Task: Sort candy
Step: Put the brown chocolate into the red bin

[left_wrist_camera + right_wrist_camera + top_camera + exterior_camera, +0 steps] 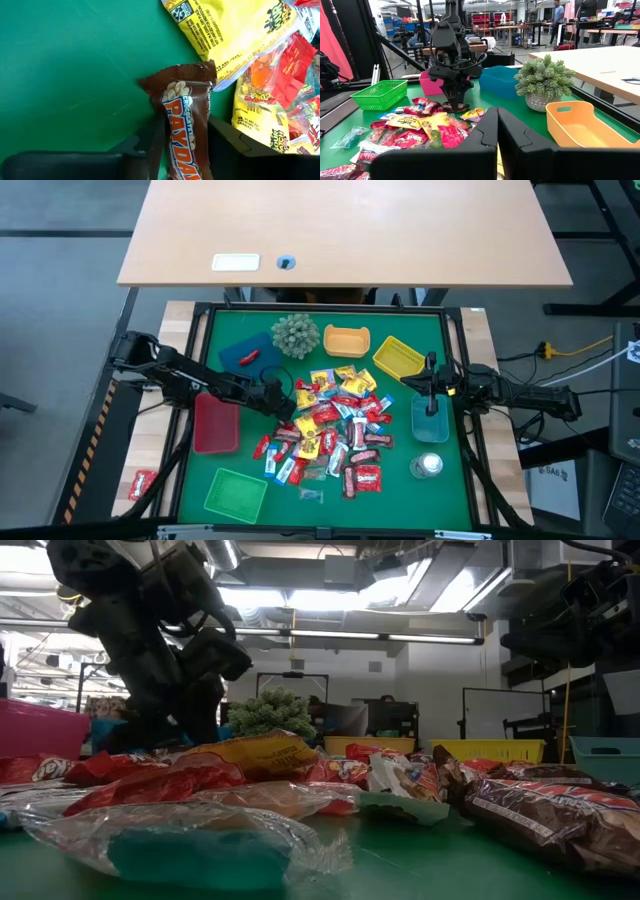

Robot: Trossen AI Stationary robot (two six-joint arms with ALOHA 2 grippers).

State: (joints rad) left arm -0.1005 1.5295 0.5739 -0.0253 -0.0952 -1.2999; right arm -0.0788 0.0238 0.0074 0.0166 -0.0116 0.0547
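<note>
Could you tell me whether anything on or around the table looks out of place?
Yes: one red candy packet lies off the green mat, on the wooden edge beside the left arm, apart from the main candy pile. Another red piece sits in the blue tray.

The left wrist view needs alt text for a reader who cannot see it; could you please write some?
The left gripper has its two dark fingers on either side of a brown PayDay bar lying on the green mat. Beside it lie a yellow candy packet and red and yellow sweets.
</note>
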